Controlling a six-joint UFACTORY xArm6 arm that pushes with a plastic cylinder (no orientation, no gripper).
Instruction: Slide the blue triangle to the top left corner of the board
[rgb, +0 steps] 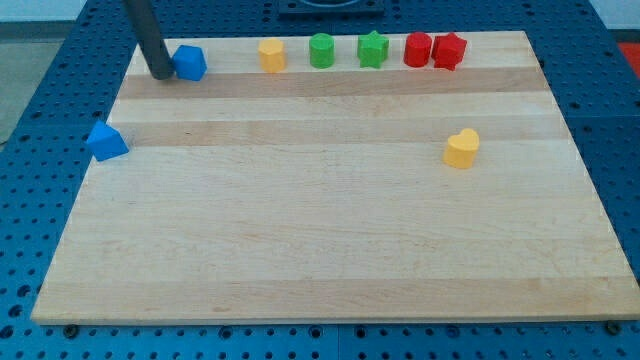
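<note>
— Looking for the blue triangle (106, 141)?

— Found at the view's left edge of the wooden surface (320, 240), in the upper half, lying flat with its peak toward the view's top. Well apart from every other block. Below the top left corner, not in it.

— And my tip (160, 74)?

— Planted near the top left corner, at the end of a dark rod (145, 35) leaning in from the view's top. Just left of a second blue block (190, 62), touching it or nearly so; cannot tell which. Hard to call that one's shape: chunky, perhaps a cube. Up and to the right of the blue triangle, clearly apart from it.

— Anything on the claw?

— Cannot tell open or closed: only the bare rod on show.

— Along the top edge otherwise?

— Going rightward from the blue block, spaced in a row: a yellow hexagon-like block (272, 54), a green cylinder (321, 50), a green star (373, 49), then a red cylinder (417, 48) pressed against a red star (450, 50).

— Elsewhere?

— A yellow heart (462, 148) alone on the right half, about level with the blue triangle. Under and around the surface, a blue perforated table (25, 100).
</note>
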